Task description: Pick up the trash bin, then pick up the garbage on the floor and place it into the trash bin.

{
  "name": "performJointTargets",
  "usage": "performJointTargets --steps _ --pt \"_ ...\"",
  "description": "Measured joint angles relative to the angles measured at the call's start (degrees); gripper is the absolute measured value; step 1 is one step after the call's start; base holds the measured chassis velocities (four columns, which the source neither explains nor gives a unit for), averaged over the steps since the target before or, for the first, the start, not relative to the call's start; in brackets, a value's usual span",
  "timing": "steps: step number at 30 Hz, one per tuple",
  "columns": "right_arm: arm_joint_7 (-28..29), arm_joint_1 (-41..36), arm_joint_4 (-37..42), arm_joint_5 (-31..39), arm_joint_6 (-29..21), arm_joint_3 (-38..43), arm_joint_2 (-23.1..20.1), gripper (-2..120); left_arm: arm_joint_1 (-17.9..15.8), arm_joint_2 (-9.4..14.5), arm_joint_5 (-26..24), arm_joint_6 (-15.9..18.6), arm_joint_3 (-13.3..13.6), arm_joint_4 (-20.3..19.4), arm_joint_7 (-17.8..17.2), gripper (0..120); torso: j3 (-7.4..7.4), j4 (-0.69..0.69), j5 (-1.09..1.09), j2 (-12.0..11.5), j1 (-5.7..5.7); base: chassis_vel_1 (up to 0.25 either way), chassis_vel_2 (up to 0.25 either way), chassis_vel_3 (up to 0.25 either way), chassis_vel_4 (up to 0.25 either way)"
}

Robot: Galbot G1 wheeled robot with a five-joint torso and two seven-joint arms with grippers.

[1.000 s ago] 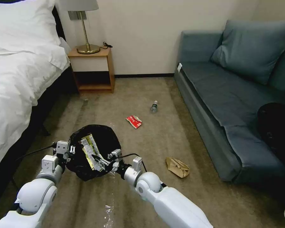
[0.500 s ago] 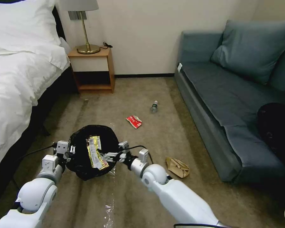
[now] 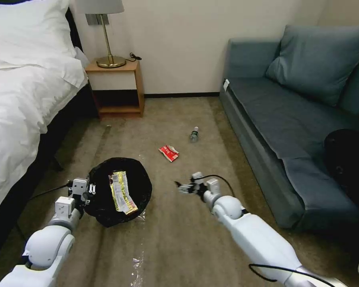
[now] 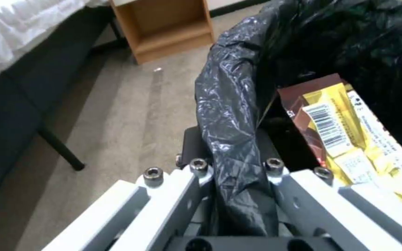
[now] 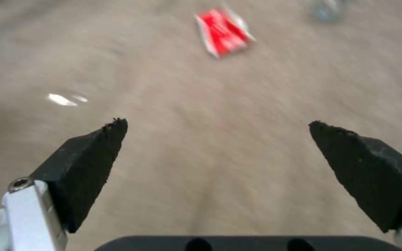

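In the head view, the trash bin [image 3: 119, 191] was held just above the floor by the left gripper [image 3: 87, 188], with the yellowish wrapper [image 3: 122, 192] lying inside it, while the red-and-white packet [image 3: 169, 153] and the clear bottle [image 3: 194, 134] lay on the carpet ahead of the right gripper [image 3: 182, 185].

In the left wrist view, the jaws were seen clenched on the bag-covered rim [image 4: 231, 146], a light but slippery hold by the look of it, and a barcode, printed text and a chocolate picture could be made out on the wrapper.

In the right wrist view, the jaws were spread wide and empty above the carpet, the packet [image 5: 223, 32], judged thin, light and best pinched across a raised edge, lay ahead, and its white print could not be read.
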Motion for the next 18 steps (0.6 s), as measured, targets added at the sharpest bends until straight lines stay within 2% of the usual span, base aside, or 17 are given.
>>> performJointTargets --steps 7,8,18 --pt "-3.8 0.1 -10.5 -7.4 0.7 8.2 -0.2 100 -4.3 0.3 0.0 -0.1 3.6 2.6 0.1 5 0.00 0.00 -0.01 0.0 0.00 0.000 0.000 0.000 0.000" --pt "-4.5 0.1 -13.1 -8.6 0.9 10.5 -0.2 100 -5.4 0.6 -0.2 -0.1 4.5 3.2 0.1 5 0.00 -0.05 0.00 0.0 0.00 0.000 0.000 0.000 0.000" --pt "-8.9 -0.7 -16.1 -11.0 -0.3 13.1 -0.1 100 -7.0 0.5 -0.3 -0.1 5.5 5.0 0.1 5 -0.01 0.00 -0.01 0.0 0.00 0.000 0.000 0.000 0.000"
